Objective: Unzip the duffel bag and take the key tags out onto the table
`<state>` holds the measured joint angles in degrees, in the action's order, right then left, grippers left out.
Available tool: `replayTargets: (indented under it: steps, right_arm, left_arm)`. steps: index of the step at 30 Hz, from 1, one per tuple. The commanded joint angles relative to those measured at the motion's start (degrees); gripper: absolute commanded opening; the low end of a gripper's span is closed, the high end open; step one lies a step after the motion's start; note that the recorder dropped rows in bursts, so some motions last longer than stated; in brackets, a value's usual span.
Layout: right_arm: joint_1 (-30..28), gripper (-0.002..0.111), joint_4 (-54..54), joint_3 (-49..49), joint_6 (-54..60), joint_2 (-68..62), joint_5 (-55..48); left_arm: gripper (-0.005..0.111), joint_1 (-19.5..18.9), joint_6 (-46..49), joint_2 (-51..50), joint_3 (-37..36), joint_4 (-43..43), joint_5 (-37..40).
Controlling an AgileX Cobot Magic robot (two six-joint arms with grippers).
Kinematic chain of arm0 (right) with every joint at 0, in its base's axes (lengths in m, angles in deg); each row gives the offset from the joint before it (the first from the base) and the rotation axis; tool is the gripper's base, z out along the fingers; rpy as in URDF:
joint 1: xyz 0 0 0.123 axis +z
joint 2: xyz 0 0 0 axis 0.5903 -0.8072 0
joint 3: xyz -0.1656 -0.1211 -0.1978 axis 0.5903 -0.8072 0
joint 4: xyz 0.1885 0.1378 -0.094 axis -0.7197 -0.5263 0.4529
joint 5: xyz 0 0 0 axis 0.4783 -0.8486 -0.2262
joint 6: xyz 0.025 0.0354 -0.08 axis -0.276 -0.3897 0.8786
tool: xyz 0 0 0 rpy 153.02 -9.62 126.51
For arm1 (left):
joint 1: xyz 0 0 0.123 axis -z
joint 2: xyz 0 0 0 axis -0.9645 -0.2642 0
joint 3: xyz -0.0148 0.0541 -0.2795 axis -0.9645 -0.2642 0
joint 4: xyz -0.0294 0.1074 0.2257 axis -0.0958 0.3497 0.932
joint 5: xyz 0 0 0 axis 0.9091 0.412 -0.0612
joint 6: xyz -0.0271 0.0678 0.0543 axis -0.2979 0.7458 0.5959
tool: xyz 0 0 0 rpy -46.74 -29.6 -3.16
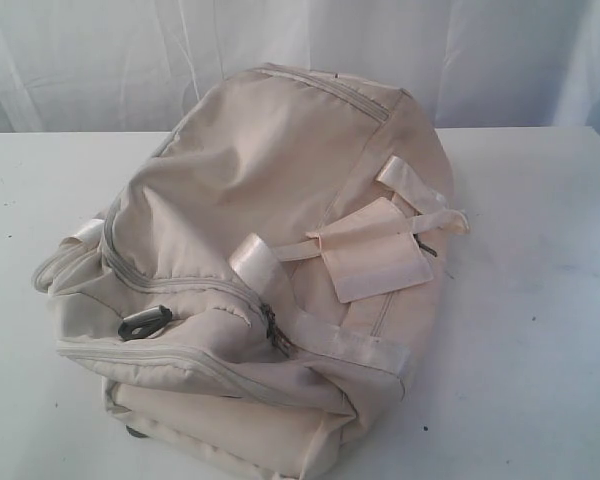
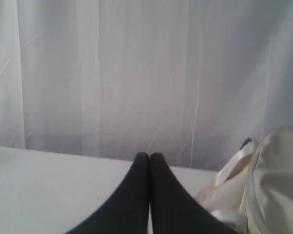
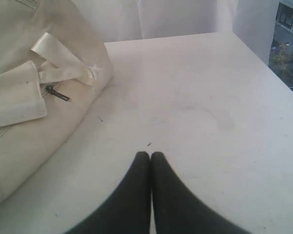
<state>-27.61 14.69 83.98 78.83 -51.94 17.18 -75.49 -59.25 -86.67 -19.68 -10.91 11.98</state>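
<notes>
Both claws are pinched fully closed and hold nothing. Our left claw hovers over the table with the duffel bag just beside it, not touching. Our right claw hangs above bare tabletop, the bag near it but apart, so the bag lies between the two claws. We see its top zipper drawn closed and a pale strap lying across the fabric.
</notes>
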Motion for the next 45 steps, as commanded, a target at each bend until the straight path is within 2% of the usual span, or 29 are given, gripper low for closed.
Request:
replayTargets:
  steps: [1,3,7,12,18,25,29,34,37,39,42,43,45]
  right_arm:
    - [0.04,0.0,0.0,-0.32,-0.13,0.2,0.33]
    - [0.04,0.0,0.0,-0.32,-0.13,0.2,0.33]
    - [0.04,0.0,0.0,-0.32,-0.13,0.2,0.33]
    - [0.04,0.0,0.0,-0.32,-0.13,0.2,0.33]
    - [0.04,0.0,0.0,-0.32,-0.13,0.2,0.33]
    - [0.04,0.0,0.0,-0.32,-0.13,0.2,0.33]
    - [0.04,0.0,2.63,-0.32,2.18,0.2,0.33]
    - [0.04,0.0,2.16,-0.32,1.61,0.2,1.35]
    - [0.04,0.0,0.0,-0.32,1.49,0.2,4.99]
    - [0.04,0.0,-3.3,-0.32,-0.24,0.2,8.69]
    - [0.04,0.0,-5.66,-0.32,-4.56,0.2,13.68]
    - [0.04,0.0,-5.76,-0.32,-6.12,0.2,14.95]
    - [0.04,0.0,-5.76,-0.32,-8.49,0.2,17.22]
  left_arm:
    - [0.0,0.22,-2.15,0.23,-0.14,-0.46,-8.39]
    - [0.0,0.22,-6.7,0.23,-0.14,-0.46,-10.74]
    - [0.0,0.22,-24.86,0.23,-0.14,-0.46,-16.98]
    - [0.0,0.22,-34.01,0.23,-0.14,-0.46,-18.47]
    - [0.0,0.22,-32.19,0.23,-0.14,-0.17,-17.34]
    - [0.0,0.22,-33.19,0.23,-0.14,9.13,-16.29]
    - [0.0,0.22,-33.64,0.23,0.19,11.42,-10.07]
    - [0.0,0.22,-33.64,-3.52,6.45,15.88,-2.66]
    - [0.0,0.22,-39.19,-9.49,10.44,23.37,-1.99]
    - [0.0,0.22,-49.72,-15.02,13.25,30.62,-2.45]
    - [0.0,0.22,-65.8,-24.2,16.56,48.44,-9.42]
    - [0.0,0.22,-71.15,-27.22,17.48,58.01,-13.17]
    - [0.0,0.22,-80.57,-32.22,18.73,71.02,-19.58]
